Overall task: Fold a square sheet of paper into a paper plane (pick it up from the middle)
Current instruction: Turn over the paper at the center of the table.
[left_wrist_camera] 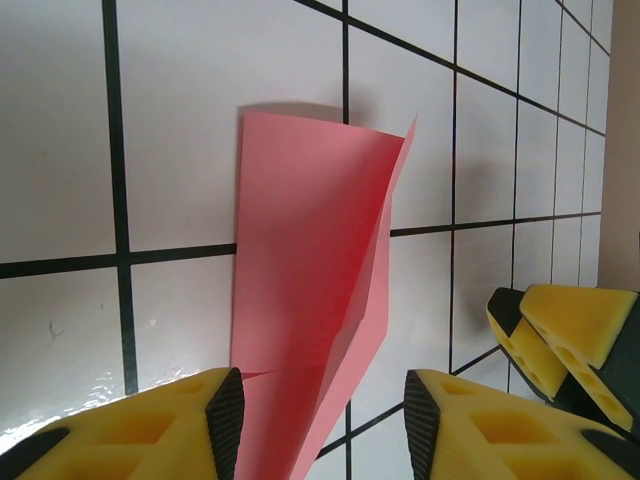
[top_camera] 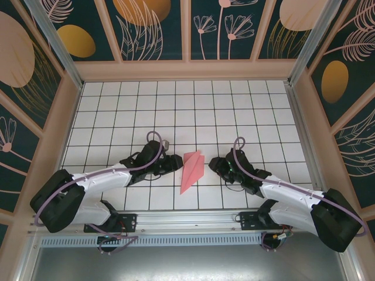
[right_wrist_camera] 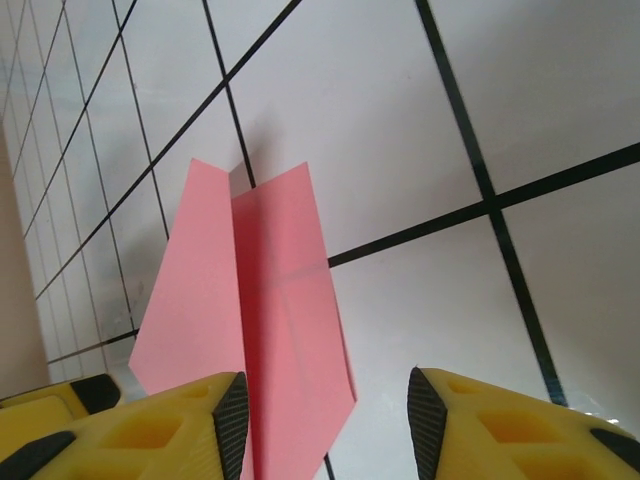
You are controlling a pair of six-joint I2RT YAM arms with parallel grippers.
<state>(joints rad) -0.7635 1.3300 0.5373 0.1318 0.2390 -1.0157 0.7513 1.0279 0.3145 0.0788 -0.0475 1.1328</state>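
Left gripper (left_wrist_camera: 318, 425) of mine stood open, yellow fingers (left_wrist_camera: 150, 430) apart around the lower end of the paper plane (left_wrist_camera: 310, 250). Right gripper (right_wrist_camera: 322, 425) stood open too, the plane beside its finger at lower left of the frame. From above, the plane lay mid-frame on the white tiled table (top_camera: 176, 105), between both.

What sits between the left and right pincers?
The paper plane lies between left pincer and right pincer, on the tiled table; clearest in the top external view.

Bright, even light. Soft shadow on the worktop (left_wrist_camera: 180, 120) just beyond the paper plane (left_wrist_camera: 310, 280). Faint glare left of it.
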